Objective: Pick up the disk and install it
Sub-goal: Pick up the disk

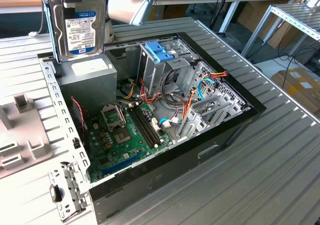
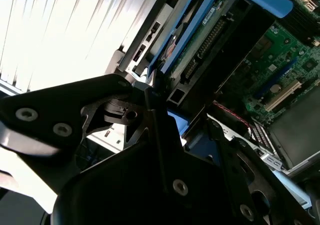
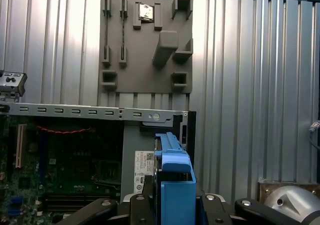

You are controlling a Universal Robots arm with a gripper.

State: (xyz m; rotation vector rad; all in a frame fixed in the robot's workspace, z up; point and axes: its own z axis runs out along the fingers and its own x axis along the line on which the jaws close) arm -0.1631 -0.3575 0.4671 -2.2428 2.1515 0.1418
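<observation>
- My gripper (image 3: 172,206) is clenched on the disk (image 1: 82,29). In the first wrist view, a black finger presses on each side of its blue rail.
- In the exterior view, the disk hangs upright, label facing the camera, above the corner of the open computer case (image 1: 150,177) on that view's left. It is just over the power supply (image 1: 92,77) and not touching it.
- Between the disk and the tall drive cage (image 1: 150,72), capped by a light-blue bracket (image 1: 159,52), lie the power supply's top and a tangle of cables (image 1: 187,102).
- The motherboard (image 1: 117,140) lies flat on the case floor.
- Beside the case, a fixture plate (image 3: 145,80) rests on the table (image 1: 260,175).
- The disk has a silver metal face, a white label and glossy blue plastic rails. Its green circuit board shows in the second wrist view.
- The case has black outer walls and bare perforated steel edges.
- The cables are orange, red, yellow and blue.
- The table is ribbed aluminium. The plate is matte grey with raised blocks and slots.
</observation>
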